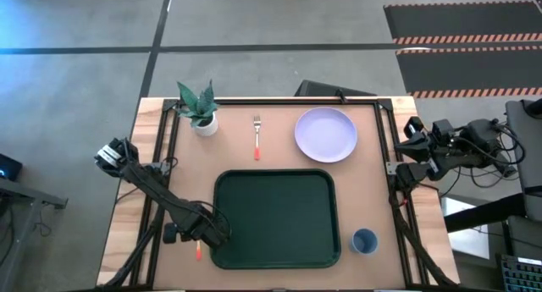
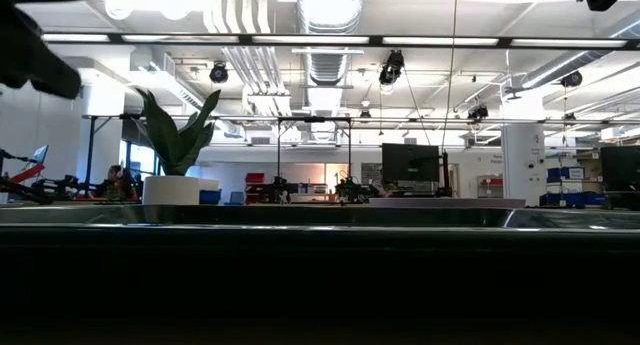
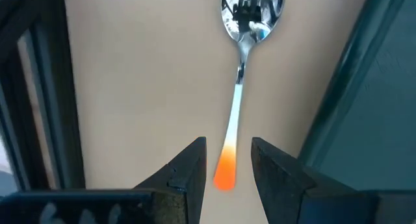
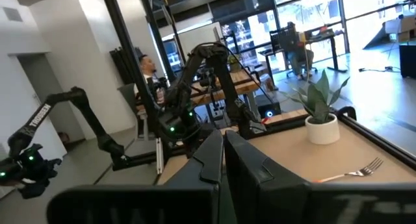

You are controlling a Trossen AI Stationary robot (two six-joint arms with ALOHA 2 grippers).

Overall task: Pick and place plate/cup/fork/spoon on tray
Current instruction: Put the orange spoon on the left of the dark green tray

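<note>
The spoon (image 3: 242, 74) lies flat on the table just left of the dark green tray (image 1: 273, 217); only its red-orange handle end (image 1: 198, 252) shows in the high view. My left gripper (image 3: 229, 146) is open and points down over the spoon, its fingers on either side of the handle end (image 3: 225, 173) without touching it. It also shows in the high view (image 1: 198, 238). The fork (image 1: 257, 135) and the lavender plate (image 1: 326, 133) lie beyond the tray's far edge. The blue cup (image 1: 364, 241) stands right of the tray. My right gripper (image 4: 223, 152) is shut and empty off the table's right edge.
A white pot with a green plant (image 1: 201, 112) stands at the table's far left corner. Dark frame rails run along the table's left edge (image 3: 39, 94) and right edge. The tray's raised rim (image 3: 354, 74) lies close beside the spoon.
</note>
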